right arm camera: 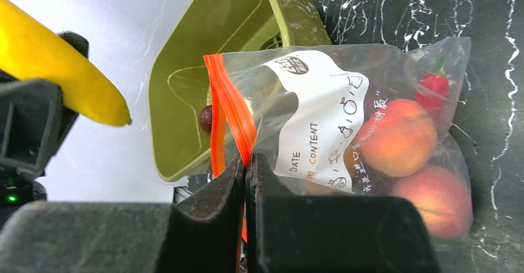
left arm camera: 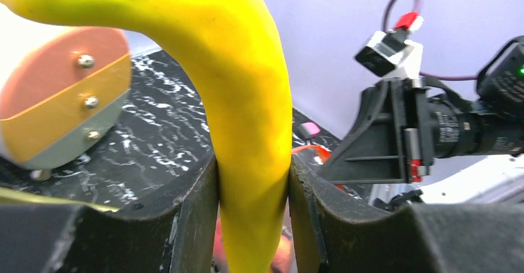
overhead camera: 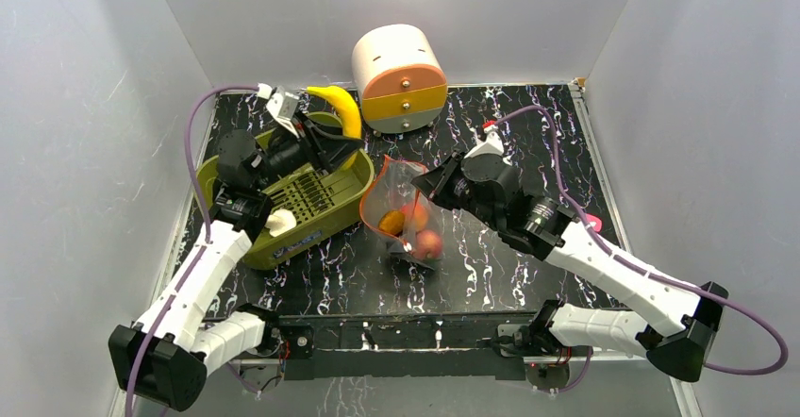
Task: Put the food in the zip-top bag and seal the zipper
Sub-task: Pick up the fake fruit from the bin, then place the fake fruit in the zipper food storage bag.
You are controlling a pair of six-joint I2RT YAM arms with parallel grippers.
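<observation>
The left gripper (left arm camera: 253,186) is clenched on a yellow toy banana (left arm camera: 241,81). It pinches the fruit near one end, and the rest curves up and away past the fingertips. The banana looks like light, stiff, glossy plastic, so it may swivel or slide in such a narrow pinch.

Below these jaws sits an olive-green slotted basket (right arm camera: 185,57). A dark purple ball (right arm camera: 206,118) appears to lie inside it. Behind the basket, well beyond the jaws, stands a white drum-shaped drawer unit (overhead camera: 399,77).

Further right, clear of the left jaws and lower, the zip-top bag (right arm camera: 321,118) rests on the black marbled table (overhead camera: 528,125), just beside the basket. It already holds two peaches (right arm camera: 395,137) and a small red piece (right arm camera: 435,86), settled in the end farthest from the mouth. The film looks thin, soft and crinkly, and likely to sag shut if let go. The orange-red zipper (right arm camera: 230,100) is its firmest part and the sensible place to grip.

The right gripper (right arm camera: 246,168) does just that. Its jaws are pressed tight on the zipper strip at the bag's mouth. The strip rises beyond the fingertips, and the bag's body spreads to their right. The mouth gapes toward the basket and the banana.
</observation>
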